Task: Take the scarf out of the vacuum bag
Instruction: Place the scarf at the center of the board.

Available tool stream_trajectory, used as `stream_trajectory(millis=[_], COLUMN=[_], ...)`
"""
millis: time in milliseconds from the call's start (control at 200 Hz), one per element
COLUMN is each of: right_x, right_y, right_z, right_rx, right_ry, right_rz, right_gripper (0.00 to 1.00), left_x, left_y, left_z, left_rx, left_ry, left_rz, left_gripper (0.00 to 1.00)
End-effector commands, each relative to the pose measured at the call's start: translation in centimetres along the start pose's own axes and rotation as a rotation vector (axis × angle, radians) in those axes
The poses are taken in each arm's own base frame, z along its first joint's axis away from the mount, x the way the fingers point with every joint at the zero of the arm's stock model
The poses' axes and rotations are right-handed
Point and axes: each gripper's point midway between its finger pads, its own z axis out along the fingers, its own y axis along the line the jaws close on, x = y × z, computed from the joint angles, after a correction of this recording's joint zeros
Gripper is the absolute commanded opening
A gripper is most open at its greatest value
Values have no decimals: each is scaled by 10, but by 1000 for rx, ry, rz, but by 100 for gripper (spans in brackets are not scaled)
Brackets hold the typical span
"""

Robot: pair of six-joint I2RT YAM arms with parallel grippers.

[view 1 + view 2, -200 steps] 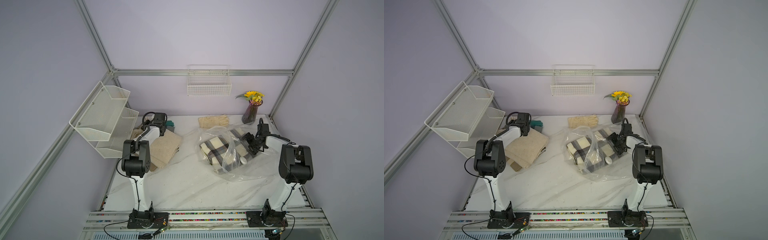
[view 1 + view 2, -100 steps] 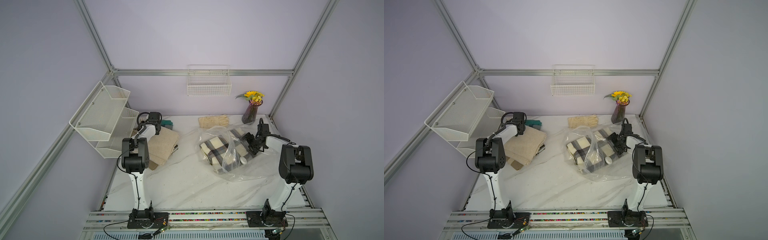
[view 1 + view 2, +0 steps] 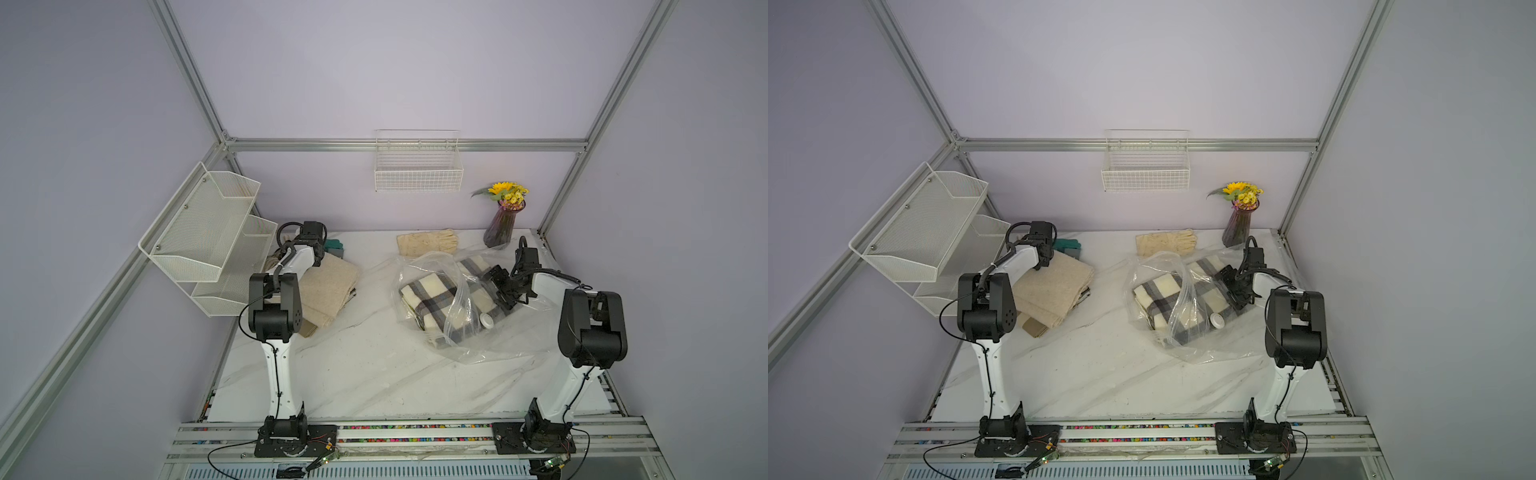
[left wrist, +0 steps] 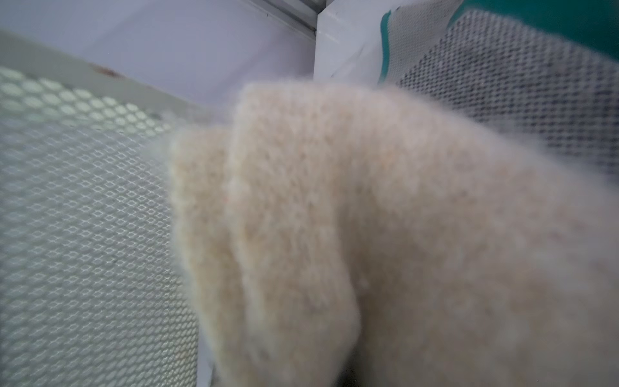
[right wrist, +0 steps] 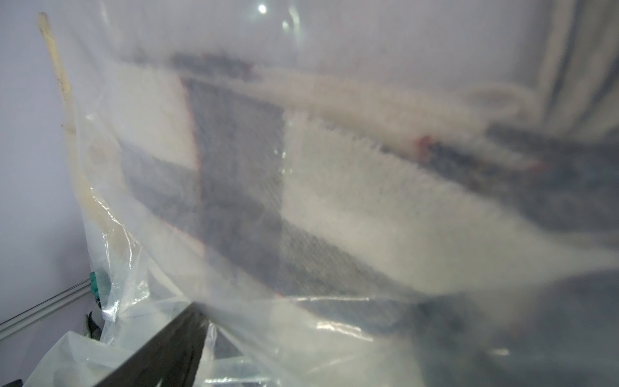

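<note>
Plainly, the marble table (image 3: 374, 374) carries the vacuum bag (image 3: 498, 349) on its right half, slack and crumpled. The plaid scarf (image 3: 428, 295) lies folded flat and, as far as I can see, wholly inside the bag. The right gripper (image 3: 501, 289) sits at the bag's right edge with its jaws spread wide, closed on nothing. In the right wrist view one finger (image 5: 160, 351) lies bare beside the film, and the plaid shows blurred through the plastic. The left gripper (image 3: 316, 254) is well apart at the table's far left, over a folded beige cloth (image 3: 328, 286). Whether it pinches that cloth I cannot tell.

The risk, as I judge it, is that jaws closing here would take film alone, or film and wool together. A pull would then drag bag and scarf along as one, since nothing pins the bag.

The scarf's long axis seems to run diagonally, from table centre toward the far right corner, but the fold is nearly square, so I am unsure. The raised loop of film, seemingly the mouth, faces the left arm. The small white valve cap (image 3: 486, 320) sits on the bag's near side.
</note>
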Motion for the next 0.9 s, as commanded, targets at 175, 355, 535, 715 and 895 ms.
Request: stream_trajectory(millis=[175,355,535,715,895], right_x=[20,20,20,20,21], right_y=[-85,-84,-84,-83,-83], right_z=[25,22,23,23,24], right_rx=[252,248,244,238,238], right_ry=[58,52,56,57,59], right_rz=[68,66,69,71,70], right_gripper=[97,97,97,97,97], left_x=[-29,-34,-36,-45,-40], left_y=[-88,-72,-40,7,45], left_z=[-31,-33,-47,-77,-105], left_rx=[261,193,142,85,-31], left_ry=[-113,-78,-101,-160,-161], left_rz=[86,42,-36,-112,-83], left_gripper=[0,6,72,100,100])
